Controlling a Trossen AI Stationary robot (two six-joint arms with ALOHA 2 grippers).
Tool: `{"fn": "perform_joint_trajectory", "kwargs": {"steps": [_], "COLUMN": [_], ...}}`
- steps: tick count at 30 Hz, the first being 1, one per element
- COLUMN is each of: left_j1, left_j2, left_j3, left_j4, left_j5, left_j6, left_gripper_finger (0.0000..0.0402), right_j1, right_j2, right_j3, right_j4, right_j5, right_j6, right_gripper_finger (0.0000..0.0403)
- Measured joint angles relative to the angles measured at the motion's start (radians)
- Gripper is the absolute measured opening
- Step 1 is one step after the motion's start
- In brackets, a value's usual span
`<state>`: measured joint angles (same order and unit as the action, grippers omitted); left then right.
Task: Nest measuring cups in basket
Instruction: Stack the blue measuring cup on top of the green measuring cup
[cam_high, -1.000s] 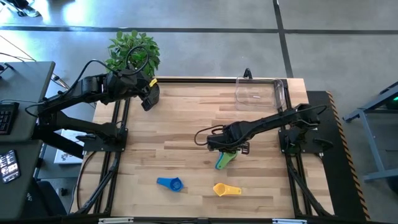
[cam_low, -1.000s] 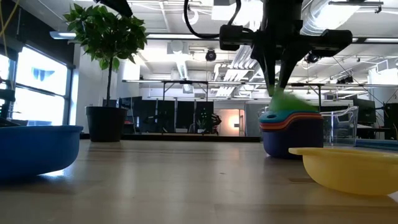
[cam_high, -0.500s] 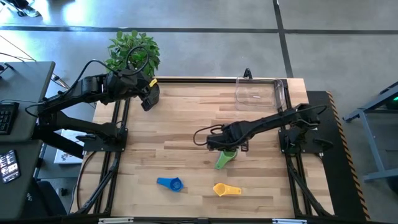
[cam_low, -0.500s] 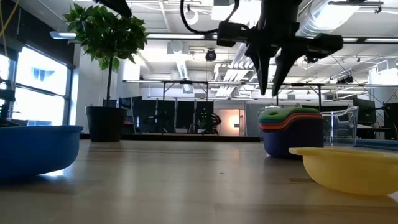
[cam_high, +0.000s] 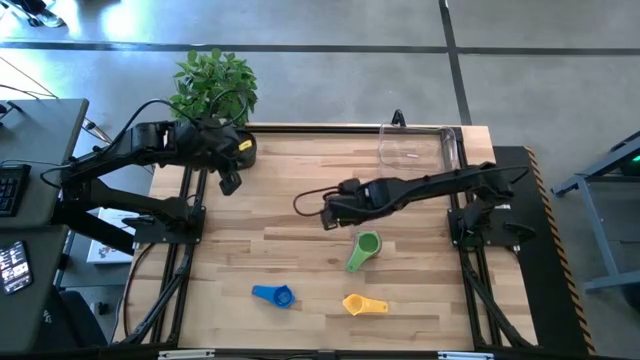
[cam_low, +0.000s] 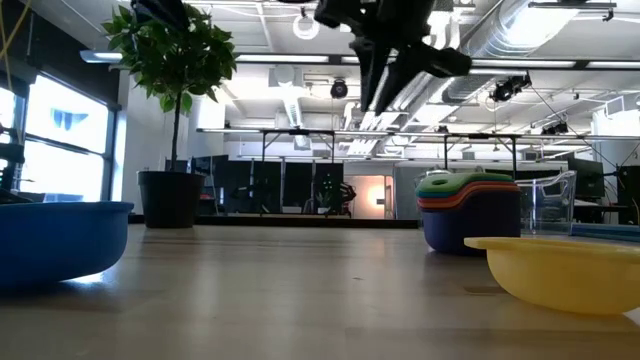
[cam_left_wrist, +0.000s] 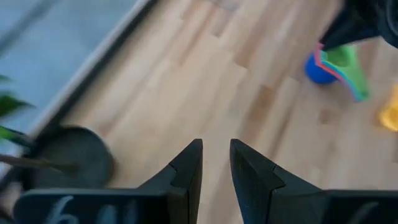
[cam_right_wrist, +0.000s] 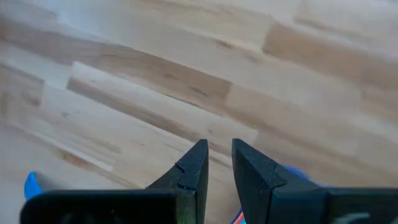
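A nested stack of measuring cups (cam_high: 365, 250) (cam_low: 468, 210) stands on its base on the wooden table, right of centre, with the green cup on top. A blue cup (cam_high: 274, 295) and a yellow cup (cam_high: 364, 304) lie apart near the front edge. The clear basket (cam_high: 418, 148) stands at the far right. My right gripper (cam_high: 330, 215) (cam_low: 385, 90) hangs high above the table, left of the stack, narrowly open with nothing between its fingers. My left gripper (cam_high: 229, 183) (cam_left_wrist: 216, 155) hovers at the far left, also narrowly open with nothing between its fingers.
A potted plant (cam_high: 215, 85) stands on the table's far left corner, its dark pot (cam_left_wrist: 71, 155) close to my left gripper. Bare wood (cam_high: 290, 170) lies between the two grippers. In the low view the blue cup (cam_low: 55, 240) and yellow cup (cam_low: 560, 265) sit nearest the camera.
My right gripper has opened and let go of the green cup, which now sits on top of the stack. The gripper has then risen, rolled, and gone toward the table's left and far side. My left gripper has tipped further down and turned.
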<state>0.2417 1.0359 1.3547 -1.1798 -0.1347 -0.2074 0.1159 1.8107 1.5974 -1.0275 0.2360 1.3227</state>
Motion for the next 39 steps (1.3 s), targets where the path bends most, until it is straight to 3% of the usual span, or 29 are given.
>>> {"fn": "perform_joint_trajectory", "kwargs": {"steps": [7, 13, 24, 34, 39], "left_j1": [-0.01, -0.095, -0.309, -0.463, -0.511], "left_j2": [0.0, 0.0, 0.08, 0.224, 0.298], "left_j3": [0.0, 0.0, 0.0, 0.0, 0.0], "left_j4": [-0.031, -0.029, -0.027, -0.028, -0.028], "left_j5": [0.122, 0.146, 0.081, -0.004, -0.034], "left_j6": [-0.172, -0.232, -0.348, -0.492, -0.551], "left_gripper_finger": [0.0074, 0.0074, 0.0074, 0.0074, 0.0074], "right_j1": [-0.057, -0.1, -0.172, -0.221, -0.227], "right_j2": [0.0, 0.0, -0.001, 0.0, -0.002], "right_j3": [0.107, 0.193, 0.299, 0.352, 0.362], "right_j4": [-0.053, -0.126, -0.338, -0.479, -0.544], "right_j5": [-0.073, -0.095, -0.07, -0.06, -0.008], "right_j6": [-0.303, -0.523, -0.773, -0.898, -0.929], "right_gripper_finger": [0.0064, 0.0064, 0.0064, 0.0064, 0.0064]}}
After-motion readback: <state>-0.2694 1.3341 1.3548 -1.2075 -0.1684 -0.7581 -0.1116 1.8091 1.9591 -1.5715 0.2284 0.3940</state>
